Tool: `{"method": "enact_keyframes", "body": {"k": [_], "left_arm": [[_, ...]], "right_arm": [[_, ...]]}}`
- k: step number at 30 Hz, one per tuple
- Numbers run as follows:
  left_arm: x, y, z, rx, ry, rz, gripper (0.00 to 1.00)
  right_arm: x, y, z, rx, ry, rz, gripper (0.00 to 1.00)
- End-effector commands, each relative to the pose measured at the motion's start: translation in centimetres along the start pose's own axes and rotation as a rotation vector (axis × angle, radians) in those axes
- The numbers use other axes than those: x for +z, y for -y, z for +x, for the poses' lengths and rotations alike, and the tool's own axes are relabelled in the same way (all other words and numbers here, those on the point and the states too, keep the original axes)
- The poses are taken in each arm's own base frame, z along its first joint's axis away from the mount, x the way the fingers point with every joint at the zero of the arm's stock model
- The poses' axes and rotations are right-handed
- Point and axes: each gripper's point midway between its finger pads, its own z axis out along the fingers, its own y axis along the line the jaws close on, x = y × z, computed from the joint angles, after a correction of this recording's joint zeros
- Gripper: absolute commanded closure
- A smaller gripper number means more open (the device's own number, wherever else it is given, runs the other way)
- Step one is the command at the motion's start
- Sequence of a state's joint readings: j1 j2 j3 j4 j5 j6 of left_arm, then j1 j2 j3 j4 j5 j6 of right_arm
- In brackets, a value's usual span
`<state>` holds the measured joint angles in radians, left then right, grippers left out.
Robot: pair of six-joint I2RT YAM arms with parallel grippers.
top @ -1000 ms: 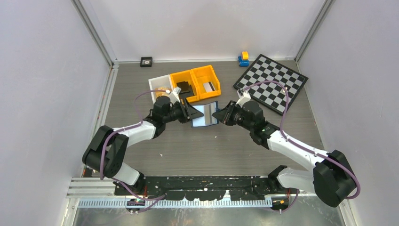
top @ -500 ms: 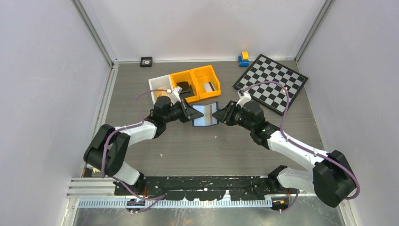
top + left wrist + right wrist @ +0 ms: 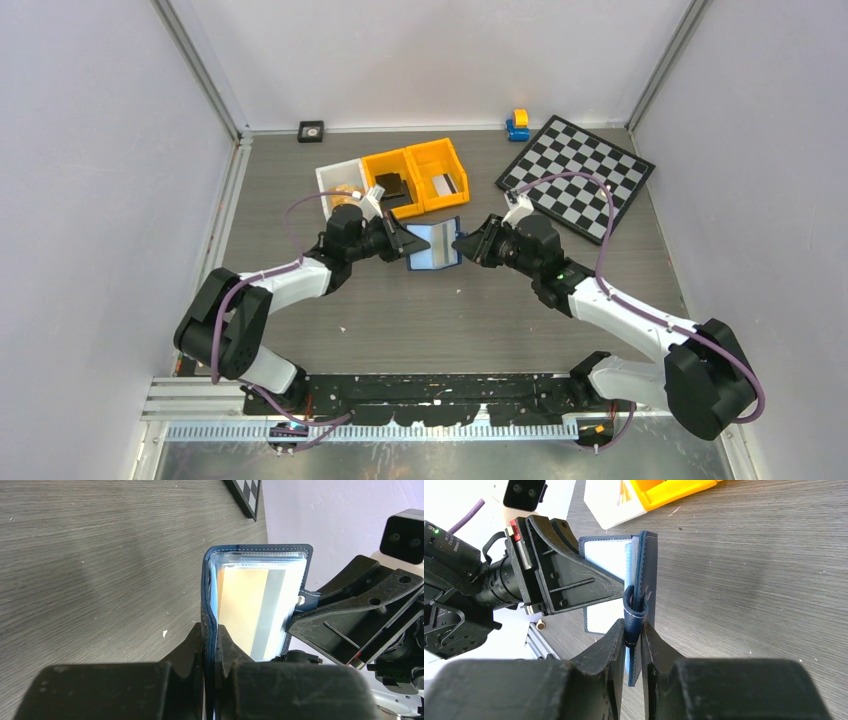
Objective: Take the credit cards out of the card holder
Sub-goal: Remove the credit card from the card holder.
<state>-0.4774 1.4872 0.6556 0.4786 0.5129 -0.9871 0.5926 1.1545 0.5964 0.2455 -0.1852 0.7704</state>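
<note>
The navy card holder (image 3: 434, 245) hangs open above the table between my two grippers. My left gripper (image 3: 210, 630) is shut on the edge of its left cover. Inside the clear pockets sits a tan credit card (image 3: 242, 605) with a grey stripe. My right gripper (image 3: 634, 630) is shut on the other cover (image 3: 647, 570), with the snap tab (image 3: 630, 611) folded between its fingers. From above, the left gripper (image 3: 408, 245) and right gripper (image 3: 462, 243) face each other across the holder. A dark grey card shows in the left orange bin.
Two orange bins (image 3: 415, 175) and a white bin (image 3: 335, 180) stand just behind the holder. A chessboard (image 3: 578, 175) lies at the back right, with a small yellow-and-blue toy (image 3: 518, 123) beside it. A small black item (image 3: 311, 130) sits by the back wall.
My left gripper has closed onto the holder's left cover. The holder has stayed in nearly the same place. The right arm has hardly moved.
</note>
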Motion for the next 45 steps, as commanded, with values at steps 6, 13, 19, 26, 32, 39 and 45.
{"method": "enact_keyframes", "body": {"k": [6,13,19,26,32,39,45], "left_arm": [[-0.4,2.0,-1.1,0.044,0.035,0.063,1.0],[-0.4,2.0,-1.1,0.045,0.035,0.063,1.0],[-0.4,2.2,-1.1,0.047,0.033,0.079,1.0],[-0.9,4.1,-1.4,0.046,0.047,0.185,1.0],[-1.5,4.6,-1.8,0.038,0.06,0.211,1.0],[-1.9,5.1,-2.0,0.054,0.067,0.217,1.0],[-1.4,4.0,-1.7,0.042,0.059,0.179,0.76]], "right_arm": [[0.7,-2.0,-1.3,-0.032,-0.002,-0.042,0.75],[0.9,-1.9,-1.1,-0.034,-0.011,-0.04,0.82],[1.0,-2.0,-0.9,-0.037,-0.022,-0.039,0.86],[1.5,-1.1,-0.7,-0.026,-0.031,0.003,0.9],[1.6,-0.8,-0.9,0.002,-0.024,0.006,0.89],[1.5,-1.5,-1.1,0.067,-0.028,-0.099,0.98],[0.6,-2.6,-2.1,0.094,0.021,-0.184,0.99]]}}
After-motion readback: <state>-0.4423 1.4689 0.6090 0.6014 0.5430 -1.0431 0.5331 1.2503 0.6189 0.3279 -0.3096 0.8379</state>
